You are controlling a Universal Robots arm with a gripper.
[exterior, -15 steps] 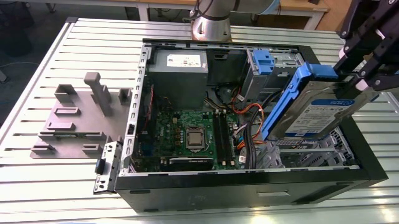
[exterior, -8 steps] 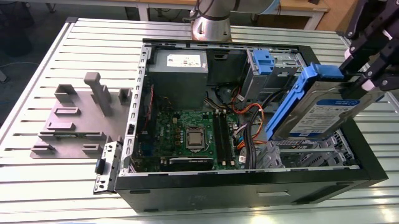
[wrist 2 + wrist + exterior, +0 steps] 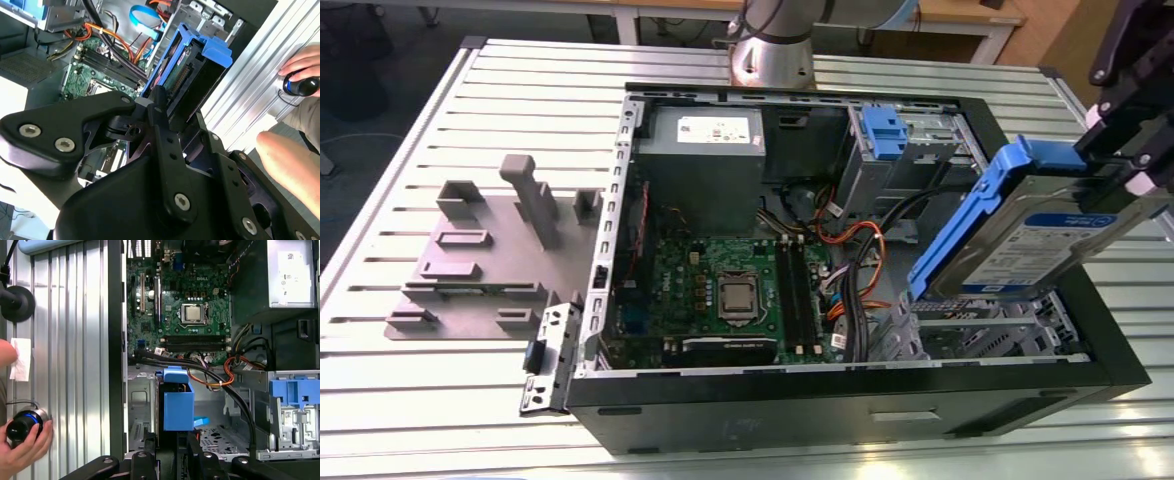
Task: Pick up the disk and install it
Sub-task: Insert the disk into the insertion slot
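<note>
The disk [image 3: 1027,245], a silver-grey drive with a white-and-blue label in a blue plastic bracket, hangs tilted over the open computer case [image 3: 854,400], at the exterior view's right. My gripper [image 3: 1125,180] is shut on the disk's upper end. The disk's lower end points down into the case, near the bay behind the front panel. In the second wrist view the disk [image 3: 192,65] juts out past my black fingers [image 3: 159,107]. In the first wrist view the blue bracket [image 3: 178,405] stands just beyond my gripper [image 3: 172,452], above the case's perforated floor.
A motherboard [image 3: 720,290], orange and black cables [image 3: 854,240] and a power supply [image 3: 700,150] lie inside the case. A blue-handled carrier [image 3: 881,130] sits on a grey cage. A grey slotted stand [image 3: 494,250] is at the exterior view's left. A person's hand [image 3: 25,437] holds a black knob.
</note>
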